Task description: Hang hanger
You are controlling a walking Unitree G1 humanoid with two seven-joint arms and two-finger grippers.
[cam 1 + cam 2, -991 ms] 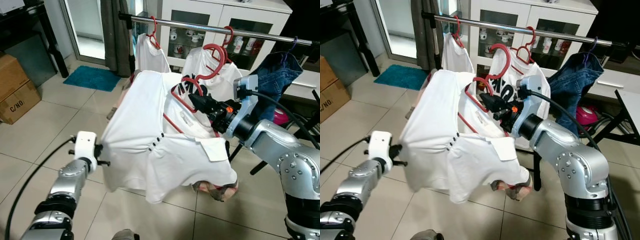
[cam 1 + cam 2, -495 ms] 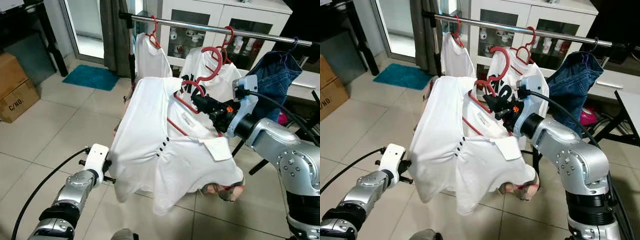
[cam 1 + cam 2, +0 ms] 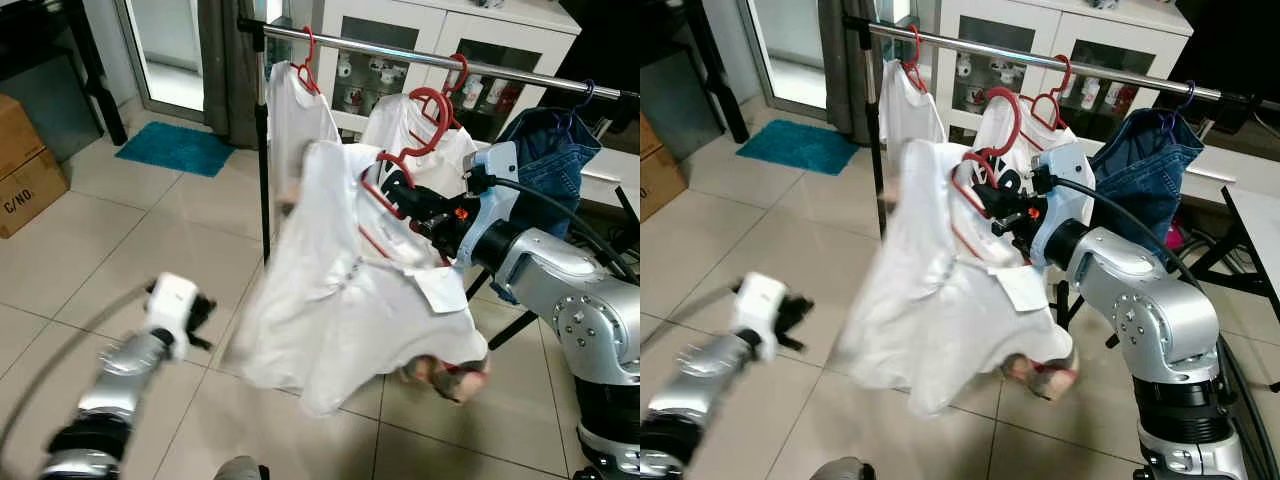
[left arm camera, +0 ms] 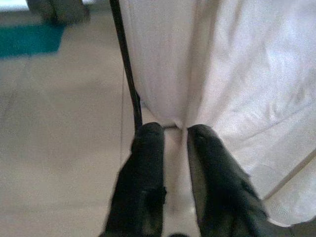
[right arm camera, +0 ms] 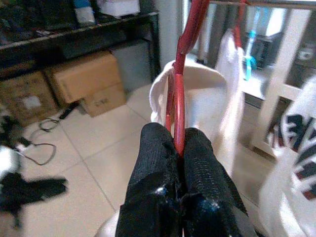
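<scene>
**Shirt and hanger held just short of the rail**

Nearest us, our left gripper (image 4: 170, 136) hangs low on the left over the tiled floor (image 3: 120, 220), its fingers narrowly parted and holding nothing, the hem of the white shirt (image 3: 340, 300) just beyond their tips. Farther, on the right, our right gripper (image 5: 178, 143) is clamped on the red hanger (image 3: 385, 185) carrying that shirt, below the steel rail (image 3: 400, 50). Farthest back, other garments already hang there.
</scene>
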